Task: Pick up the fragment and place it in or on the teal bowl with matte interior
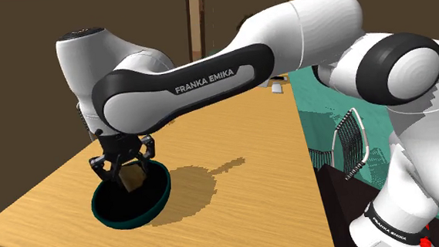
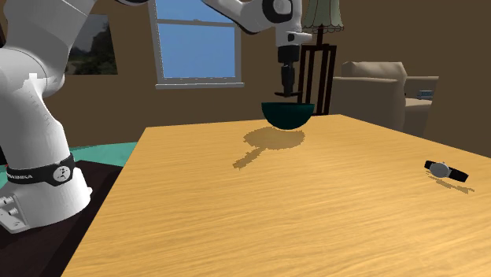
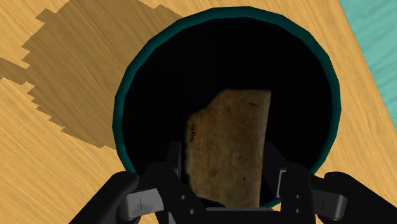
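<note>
Holding: my end effector [image 1: 123,165] is clamped on the fragment [image 1: 133,180]. In the wrist view both black fingers [image 3: 174,170] press against its two long sides.
Fragment: a tan, speckled, stone-like shard with one fairly straight edge and one ragged edge. It hangs upright from the fingertips.
Fragment position: it is directly over the dark inside of the teal bowl [image 1: 161,198], with its lower end down within the rim. I cannot tell whether it touches the bottom.
Bowl: it has a teal rim and outer wall and a matte black interior. It stands upright on the wooden surface [image 1: 252,194], near its far edge in the second exterior view.
Arm: the arm [image 1: 298,30] reaches from the shoulder view's right across to its left, and its shadow falls on the wood just beside the bowl.
Writing: I read "FRANKA EMIKA" in white capitals on the dark forearm cover [image 1: 215,78]. The black band [image 2: 39,175] at the arm's base also carries white lettering, too small for me to read.
Other item: a black wristwatch [image 2: 446,169] with a pale face lies on the surface at the second exterior view's right, well apart from the bowl.
Surroundings: a window [image 2: 197,39] showing blue sky, a lamp [image 2: 321,16] and a beige armchair [image 2: 378,86] stand behind the surface.
</note>
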Controlling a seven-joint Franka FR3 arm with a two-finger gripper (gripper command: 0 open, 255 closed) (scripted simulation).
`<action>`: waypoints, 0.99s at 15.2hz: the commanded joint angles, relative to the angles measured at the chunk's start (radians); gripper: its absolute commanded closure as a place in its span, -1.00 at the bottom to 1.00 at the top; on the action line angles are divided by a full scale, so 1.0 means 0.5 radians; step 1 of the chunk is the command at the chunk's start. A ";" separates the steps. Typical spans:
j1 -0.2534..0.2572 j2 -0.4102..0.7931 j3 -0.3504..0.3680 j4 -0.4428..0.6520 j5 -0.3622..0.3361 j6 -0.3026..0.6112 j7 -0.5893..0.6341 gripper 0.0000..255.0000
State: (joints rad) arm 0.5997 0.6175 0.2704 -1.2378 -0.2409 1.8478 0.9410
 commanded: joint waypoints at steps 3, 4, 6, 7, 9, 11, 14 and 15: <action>-0.006 0.020 -0.005 -0.088 -0.010 0.107 0.015 1.00; -0.006 0.019 -0.005 -0.089 -0.010 0.108 0.015 1.00; -0.006 0.020 -0.005 -0.088 -0.010 0.107 0.015 1.00; -0.006 0.020 -0.005 -0.088 -0.010 0.107 0.015 1.00; -0.006 0.020 -0.005 -0.088 -0.010 0.107 0.015 1.00; -0.006 0.020 -0.005 -0.088 -0.010 0.107 0.015 1.00; -0.006 0.020 -0.005 -0.088 -0.010 0.107 0.015 -1.00; -0.006 0.020 -0.005 -0.088 -0.010 0.107 0.015 -1.00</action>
State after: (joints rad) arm 0.5966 0.6275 0.2679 -1.2817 -0.2457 1.9013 0.9483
